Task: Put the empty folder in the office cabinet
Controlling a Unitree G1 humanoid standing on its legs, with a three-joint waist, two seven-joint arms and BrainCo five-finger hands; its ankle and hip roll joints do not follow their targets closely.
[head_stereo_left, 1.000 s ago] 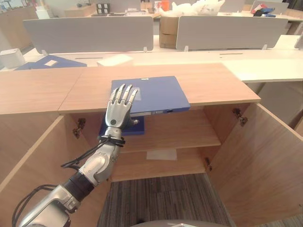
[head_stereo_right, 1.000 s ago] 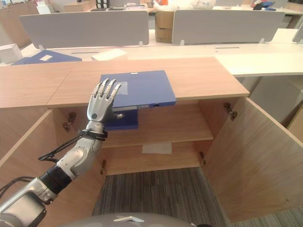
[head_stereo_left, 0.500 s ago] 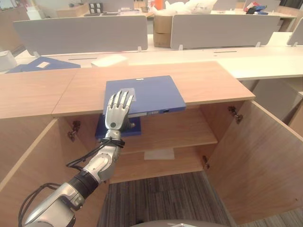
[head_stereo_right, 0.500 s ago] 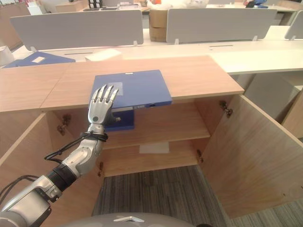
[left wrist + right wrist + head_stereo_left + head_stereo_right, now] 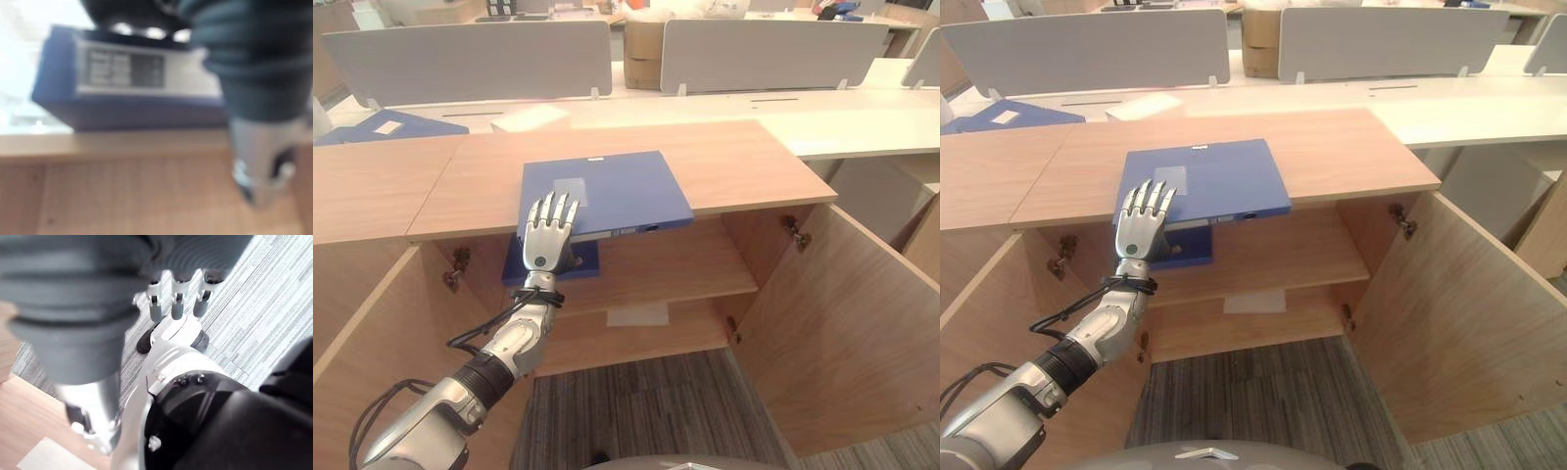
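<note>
A blue folder (image 5: pixel 612 188) lies flat on the wooden cabinet top (image 5: pixel 734 162), its near edge overhanging the open cabinet. My left hand (image 5: pixel 546 240) is raised in front of the folder's near left corner, open with straight fingers whose tips overlap the cover. Whether they touch it I cannot tell. In the left wrist view the folder's labelled spine (image 5: pixel 122 81) lies just past the hand, above the cabinet top's front edge (image 5: pixel 98 144). My right hand (image 5: pixel 177 307) hangs over the carpet with relaxed, straight fingers and holds nothing.
A second blue folder (image 5: pixel 576 262) lies on the upper shelf (image 5: pixel 675 269) inside. Both doors stand open, right (image 5: pixel 842 323) and left (image 5: pixel 367 357). A white sheet (image 5: pixel 638 315) lies on the lower shelf. Behind are desks with grey dividers (image 5: pixel 470 59) and another blue folder (image 5: pixel 372 127).
The camera has shifted. Against the folder, my left hand has drawn back a little toward its near edge. The folder stays in place.
</note>
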